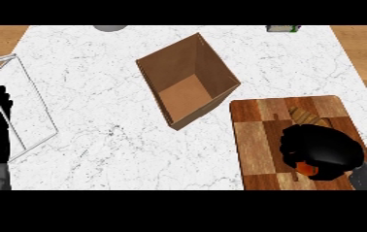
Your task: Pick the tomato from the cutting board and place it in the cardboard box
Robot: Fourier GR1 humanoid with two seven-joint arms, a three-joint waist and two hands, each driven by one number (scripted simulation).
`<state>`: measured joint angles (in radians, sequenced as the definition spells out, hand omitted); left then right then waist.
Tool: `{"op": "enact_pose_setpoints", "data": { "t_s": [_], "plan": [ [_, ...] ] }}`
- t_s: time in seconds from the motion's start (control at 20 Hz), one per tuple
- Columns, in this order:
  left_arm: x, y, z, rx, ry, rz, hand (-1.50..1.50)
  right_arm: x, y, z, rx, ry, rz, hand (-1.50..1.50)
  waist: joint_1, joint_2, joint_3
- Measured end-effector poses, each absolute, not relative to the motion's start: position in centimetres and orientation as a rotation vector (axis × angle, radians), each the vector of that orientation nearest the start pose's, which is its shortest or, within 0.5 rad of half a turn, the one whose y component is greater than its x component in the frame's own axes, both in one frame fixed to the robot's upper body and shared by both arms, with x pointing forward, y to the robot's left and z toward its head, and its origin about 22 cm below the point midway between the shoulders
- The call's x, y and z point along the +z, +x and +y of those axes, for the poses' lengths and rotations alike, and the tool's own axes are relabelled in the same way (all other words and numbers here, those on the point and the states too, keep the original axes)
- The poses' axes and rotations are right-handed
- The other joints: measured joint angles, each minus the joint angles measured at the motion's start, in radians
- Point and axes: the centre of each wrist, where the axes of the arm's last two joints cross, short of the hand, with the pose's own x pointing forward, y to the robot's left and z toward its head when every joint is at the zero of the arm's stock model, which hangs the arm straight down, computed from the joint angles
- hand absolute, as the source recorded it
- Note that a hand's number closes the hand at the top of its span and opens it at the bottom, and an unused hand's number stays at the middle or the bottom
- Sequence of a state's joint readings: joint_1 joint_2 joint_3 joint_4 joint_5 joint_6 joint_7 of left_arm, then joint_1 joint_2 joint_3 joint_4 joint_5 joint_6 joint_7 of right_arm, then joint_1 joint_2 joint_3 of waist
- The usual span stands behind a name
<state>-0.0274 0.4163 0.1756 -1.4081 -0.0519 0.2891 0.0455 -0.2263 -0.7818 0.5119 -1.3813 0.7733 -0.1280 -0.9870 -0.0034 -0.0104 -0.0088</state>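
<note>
On the wooden cutting board (pixel 261 129) at the lower right, my right hand (pixel 323 148) is curled over the tomato (pixel 308 168). Only a small red-orange patch of the tomato shows under the fingers. The open cardboard box (pixel 188 80) stands on the white marble counter, up and to the left of the board, its inside bare. My left hand (pixel 6 105) rests at the far left edge with fingers up.
A thin wire rack (pixel 32 105) lies on the counter at the far left. A grey round object (pixel 109 27) and a small dark-green item (pixel 282 28) sit at the counter's back edge.
</note>
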Motion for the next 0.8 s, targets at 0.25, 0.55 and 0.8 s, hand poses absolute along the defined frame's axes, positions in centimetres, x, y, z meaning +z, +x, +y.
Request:
{"op": "enact_pose_setpoints", "data": {
  "t_s": [0.25, 0.55, 0.8],
  "plan": [
    [1.8, 22.7, 38.6, 0.071, 0.776, -1.398, 0.0, 2.1, 26.5, -33.5, -2.586, 0.68, 2.625, 1.5, -0.051, -0.004, 0.006],
    [1.3, 20.7, 39.7, 0.104, 0.825, -1.364, 0.0, 1.7, 25.8, -35.6, -2.487, 1.628, 2.863, 1.5, -0.108, -0.014, 0.005],
    [1.2, 21.0, 39.6, 0.091, 0.817, -1.37, 0.0, 4.7, 25.9, -32.6, -2.089, 2.031, 2.944, 1.5, -0.099, -0.015, 0.004]
  ]
}}
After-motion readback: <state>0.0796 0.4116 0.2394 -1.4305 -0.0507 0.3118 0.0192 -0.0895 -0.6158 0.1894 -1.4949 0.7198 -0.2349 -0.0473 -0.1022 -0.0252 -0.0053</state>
